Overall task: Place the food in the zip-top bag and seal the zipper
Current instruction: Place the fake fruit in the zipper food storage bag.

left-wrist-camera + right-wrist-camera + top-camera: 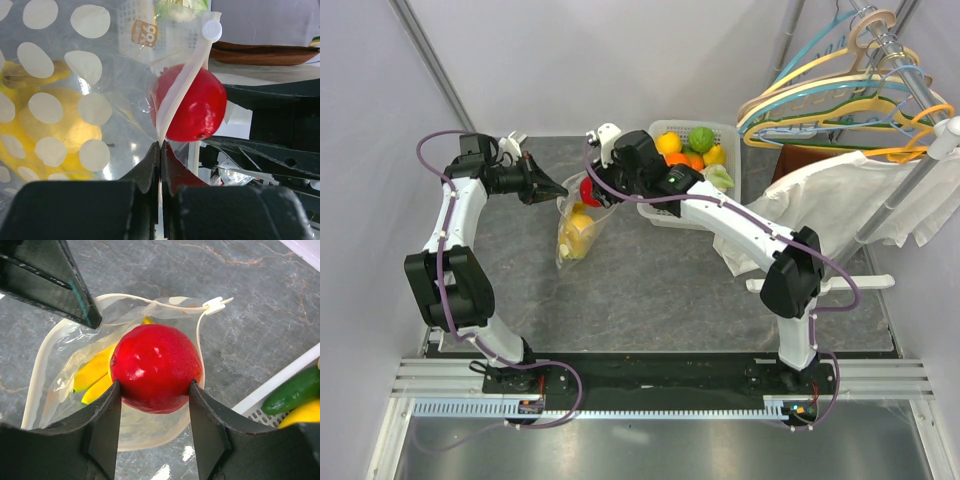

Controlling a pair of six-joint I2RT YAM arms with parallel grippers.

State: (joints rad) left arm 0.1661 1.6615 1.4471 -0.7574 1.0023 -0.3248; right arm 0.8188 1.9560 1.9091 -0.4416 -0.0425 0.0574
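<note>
- My left fingers (154, 172) are pressed tight together, pinching the edge of the zip-top bag (575, 232) at its mouth, right on the zipper (182, 87)
- That pinch lifts the left side of the mouth, so the bag stands open, with its bottom resting on the grey tabletop (650, 280)
- The bag sits left of the white basket (734, 128), towards the far side of the tabletop
- My right fingers (106, 420) grip a red fruit (155, 367) from both sides, one finger against each flank
- The red fruit is held right at the open mouth, inside the loop of the zipper
- Yellow food (55, 125) already lies in the bag, below the red fruit
- The white slider tab (215, 305) sits at the end of the zipper, on the basket side
- More toy fruits (692, 145), orange, green and yellow, fill the basket
</note>
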